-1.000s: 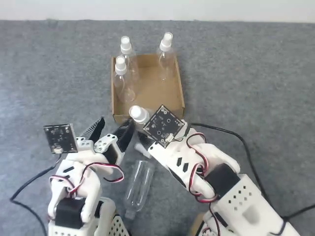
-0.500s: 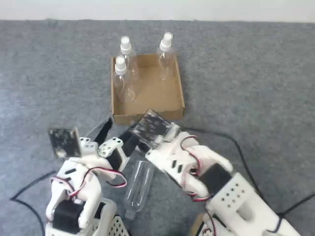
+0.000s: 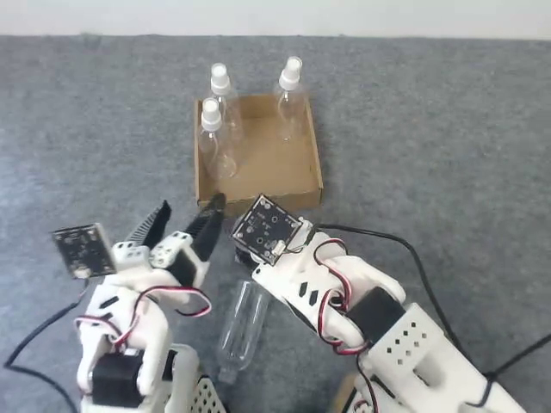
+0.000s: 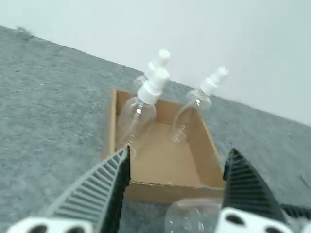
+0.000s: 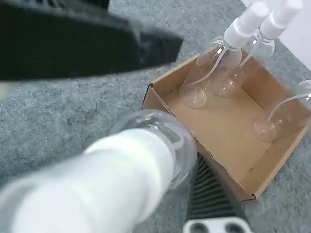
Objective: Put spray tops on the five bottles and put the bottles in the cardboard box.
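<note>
Pinching a capped spray bottle (image 5: 136, 160) with the cardboard box's (image 5: 228, 131) near wall ahead, the right pincer (image 5: 187, 170) hides under its camera board (image 3: 269, 228) overhead, the left pincer (image 3: 190, 204) spread alongside.

Right gripper (image 5: 150, 121) with the capped bottle (image 5: 163, 141) lowered slightly in front of the cardboard box (image 3: 258, 200) front wall. Its spray top is now hidden under the wrist camera board (image 3: 267, 228). Left gripper (image 3: 191, 206) swung toward the table (image 3: 448, 129) left edge.
</note>
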